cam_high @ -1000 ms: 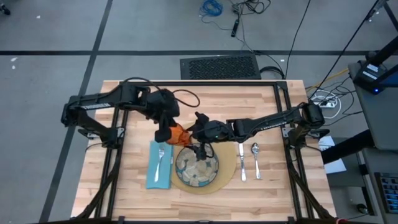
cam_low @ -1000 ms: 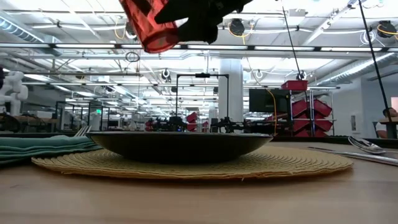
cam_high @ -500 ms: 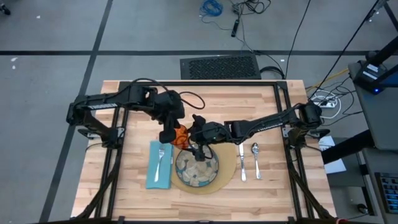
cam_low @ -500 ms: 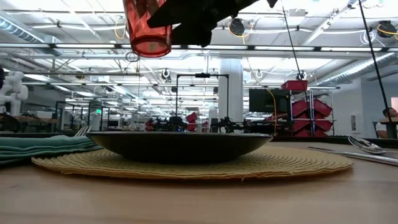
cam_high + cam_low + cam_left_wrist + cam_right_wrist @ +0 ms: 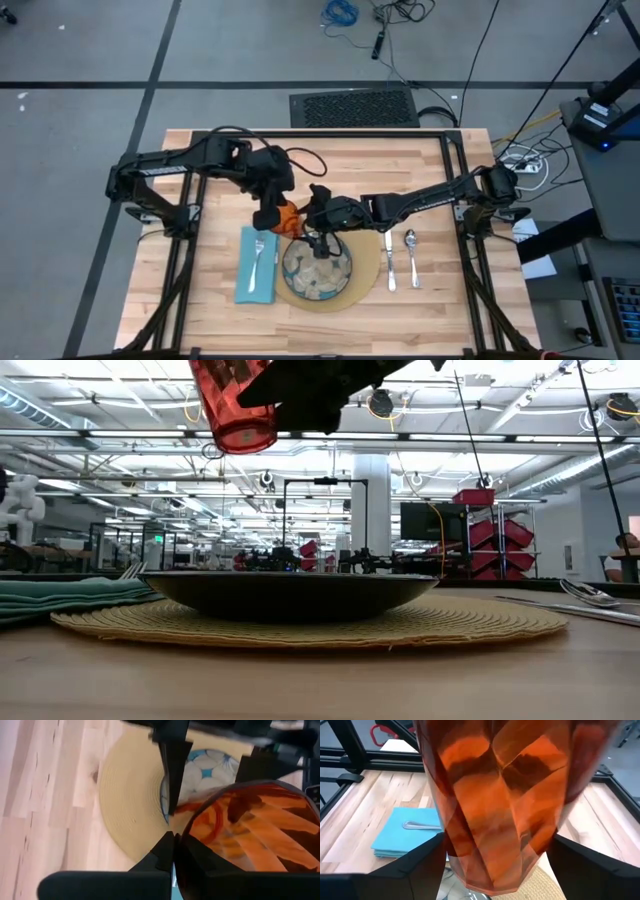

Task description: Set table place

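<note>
Cup [image 5: 233, 402]: orange, faceted and translucent, held in the air above the far-left edge of the mat, clear of the table.
Left gripper [image 5: 270, 214]: closed on the cup's rim, one finger inside the cup and one outside, as the left wrist view shows.
Right gripper [image 5: 318, 237]: fingers spread wide on either side of the cup's body; whether they touch it cannot be told.
Mat [image 5: 369, 272]: round, tan, woven, lying near the front edge of the table [image 5: 200, 300].
Plate [image 5: 316, 272]: patterned, centred on the mat.
Napkin [image 5: 256, 264]: light blue, just left of the mat, with a fork [image 5: 257, 255] lying on it.
Knife [image 5: 389, 259] and spoon [image 5: 411, 256]: side by side on the wood, right of the mat.
</note>
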You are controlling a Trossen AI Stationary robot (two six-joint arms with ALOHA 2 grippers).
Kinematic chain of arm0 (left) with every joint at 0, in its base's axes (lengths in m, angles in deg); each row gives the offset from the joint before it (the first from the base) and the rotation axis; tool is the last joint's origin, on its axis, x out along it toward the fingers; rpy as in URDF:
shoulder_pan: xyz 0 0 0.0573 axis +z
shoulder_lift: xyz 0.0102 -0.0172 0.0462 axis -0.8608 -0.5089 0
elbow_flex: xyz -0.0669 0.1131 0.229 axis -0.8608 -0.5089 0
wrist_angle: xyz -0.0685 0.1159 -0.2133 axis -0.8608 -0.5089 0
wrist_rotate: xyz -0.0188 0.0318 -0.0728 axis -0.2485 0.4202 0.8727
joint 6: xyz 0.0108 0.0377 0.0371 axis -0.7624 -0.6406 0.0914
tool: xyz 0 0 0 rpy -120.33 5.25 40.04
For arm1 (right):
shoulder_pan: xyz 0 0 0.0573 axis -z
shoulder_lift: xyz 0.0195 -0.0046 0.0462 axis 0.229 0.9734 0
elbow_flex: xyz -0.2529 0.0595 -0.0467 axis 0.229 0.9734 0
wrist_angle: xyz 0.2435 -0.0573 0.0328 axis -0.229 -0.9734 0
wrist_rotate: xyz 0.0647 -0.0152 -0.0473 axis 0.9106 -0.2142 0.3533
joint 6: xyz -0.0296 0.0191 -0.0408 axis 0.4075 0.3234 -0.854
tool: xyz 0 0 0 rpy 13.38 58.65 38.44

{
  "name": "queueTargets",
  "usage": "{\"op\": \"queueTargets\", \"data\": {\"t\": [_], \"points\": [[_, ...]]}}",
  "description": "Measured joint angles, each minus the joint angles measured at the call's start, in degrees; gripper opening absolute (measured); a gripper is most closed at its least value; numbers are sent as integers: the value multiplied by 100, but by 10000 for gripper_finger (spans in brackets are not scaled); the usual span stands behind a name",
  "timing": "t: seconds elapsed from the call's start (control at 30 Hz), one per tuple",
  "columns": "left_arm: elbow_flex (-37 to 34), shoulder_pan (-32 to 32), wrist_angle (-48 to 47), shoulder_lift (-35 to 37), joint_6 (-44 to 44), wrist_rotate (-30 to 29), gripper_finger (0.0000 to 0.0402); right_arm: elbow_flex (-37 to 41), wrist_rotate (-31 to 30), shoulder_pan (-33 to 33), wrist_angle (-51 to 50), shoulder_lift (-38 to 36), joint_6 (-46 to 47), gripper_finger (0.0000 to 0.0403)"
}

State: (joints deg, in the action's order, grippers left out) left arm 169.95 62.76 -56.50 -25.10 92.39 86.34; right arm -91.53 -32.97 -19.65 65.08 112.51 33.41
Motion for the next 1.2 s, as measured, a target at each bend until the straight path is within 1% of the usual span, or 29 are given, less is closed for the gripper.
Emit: {"op": "queueTargets", "data": {"t": [0.17, 0.37, 0.53, 0.87, 1.03, 1.13, 1.2], "points": [[-9, -7, -304, -7, 18, -2, 22, -11, -42, 5, -96, -22, 51, 303], [-9, -9, -347, -7, 21, 0, 45, -13, -69, 9, -110, -28, 57, 297], [20, -9, -375, -7, 21, 16, 48, -13, -72, 9, -127, -29, 60, 297], [752, -11, -669, -9, 28, 155, 48, -35, -90, 13, -110, -42, 44, 297], [804, -11, -866, -7, 40, 156, 48, -28, -92, 15, -164, -37, 42, 293], [807, -15, -1105, -7, 46, 59, 48, -26, -99, 15, -214, -35, 38, 293], [811, -17, -1383, -7, 43, -165, 48, -18, -224, 21, -459, -49, 55, 293]]}}
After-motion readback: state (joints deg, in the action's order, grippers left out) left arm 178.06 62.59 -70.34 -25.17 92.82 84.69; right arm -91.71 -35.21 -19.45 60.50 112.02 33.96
